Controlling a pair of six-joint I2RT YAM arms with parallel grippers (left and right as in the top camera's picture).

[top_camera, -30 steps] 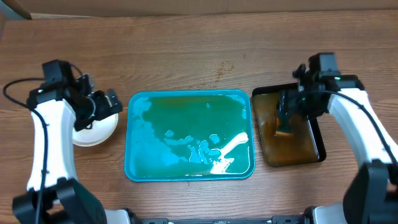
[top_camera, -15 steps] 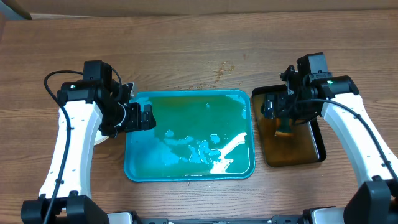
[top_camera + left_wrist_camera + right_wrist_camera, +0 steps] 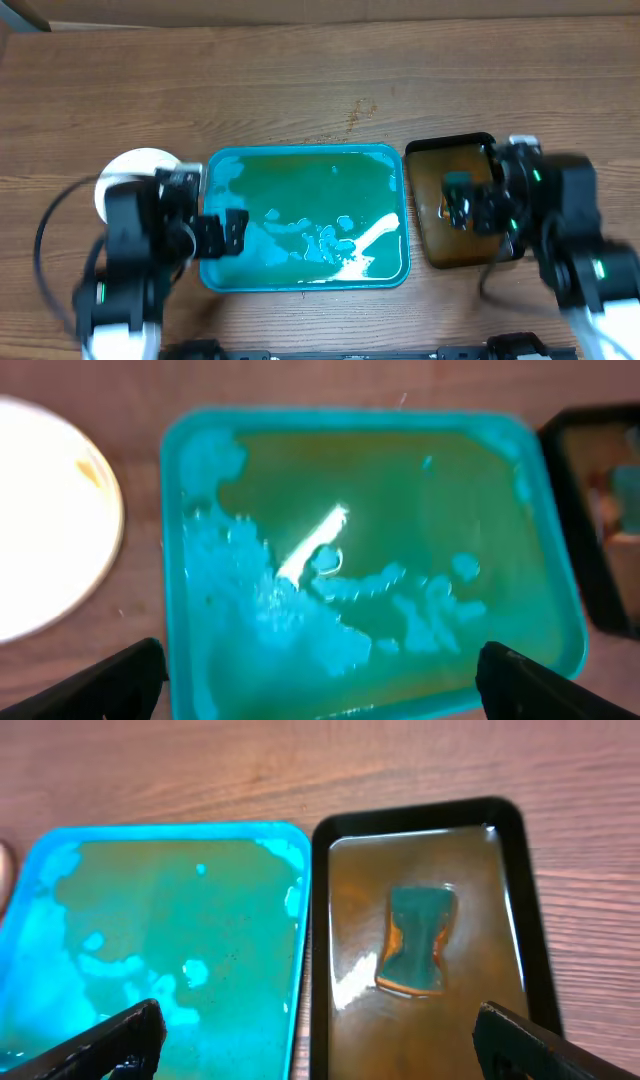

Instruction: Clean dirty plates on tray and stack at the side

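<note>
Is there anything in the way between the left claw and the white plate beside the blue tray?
Nothing visible is. The open left gripper hangs over the left side of the tray. The white plate lies just left of the tray, with only a strip of bare table between them.

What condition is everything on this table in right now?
Teal rectangular plastic tray: no plates on it, wet with foamy water.
White round plate: on the table left of the tray, small orange smear.
Small black tray: holds brownish water.
Teal-green sponge: lying in that water, not held.
Left gripper: open, empty.
Right gripper: open, empty.
</note>
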